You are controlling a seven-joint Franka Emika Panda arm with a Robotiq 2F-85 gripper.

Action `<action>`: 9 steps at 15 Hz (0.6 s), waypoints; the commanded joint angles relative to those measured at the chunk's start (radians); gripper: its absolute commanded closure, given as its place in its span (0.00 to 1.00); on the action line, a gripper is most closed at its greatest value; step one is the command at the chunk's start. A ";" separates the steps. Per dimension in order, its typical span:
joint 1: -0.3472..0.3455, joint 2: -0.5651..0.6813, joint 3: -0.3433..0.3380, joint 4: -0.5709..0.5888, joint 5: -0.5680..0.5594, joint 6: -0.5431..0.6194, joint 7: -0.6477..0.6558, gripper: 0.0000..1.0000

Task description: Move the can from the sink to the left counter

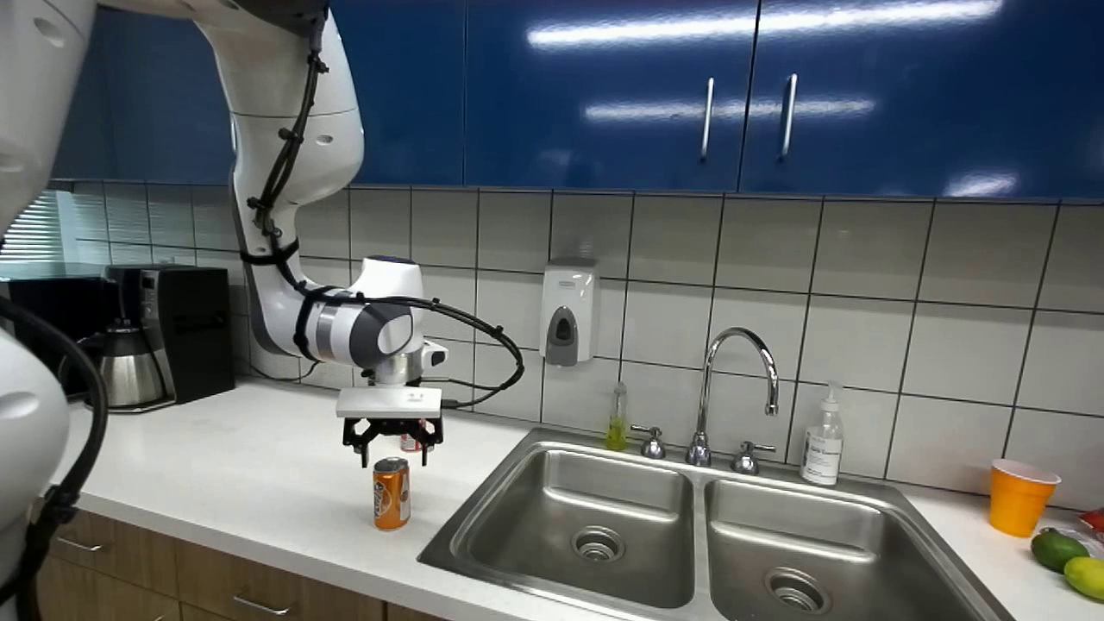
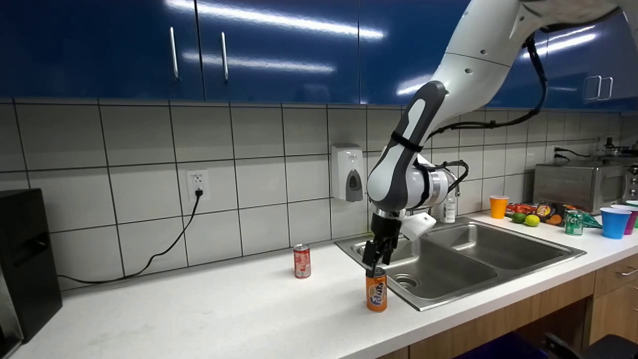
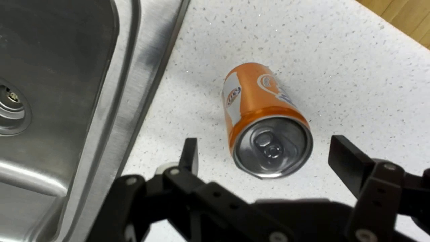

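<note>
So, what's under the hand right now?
The orange can stands upright on the left counter, beneath the open hand. The patch directly under the can is covered, so I can't see it.

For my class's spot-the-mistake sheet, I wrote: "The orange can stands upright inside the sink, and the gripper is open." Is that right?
Not quite: the orange can is not inside the sink. The wrist view shows it on the counter beside it. It does stand upright, and the gripper is open.

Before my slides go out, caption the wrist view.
Open gripper hangs over an upright orange can on the pale, speckled counter, beside the steel sink.
</note>
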 commanded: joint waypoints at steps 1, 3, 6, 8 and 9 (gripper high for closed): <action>-0.024 -0.122 0.031 -0.060 0.038 -0.088 -0.033 0.00; -0.001 -0.170 0.012 -0.081 0.044 -0.129 -0.026 0.00; 0.034 -0.130 -0.023 -0.056 0.027 -0.112 -0.005 0.00; 0.041 -0.156 -0.028 -0.071 0.028 -0.123 -0.005 0.00; 0.042 -0.162 -0.029 -0.076 0.028 -0.124 -0.005 0.00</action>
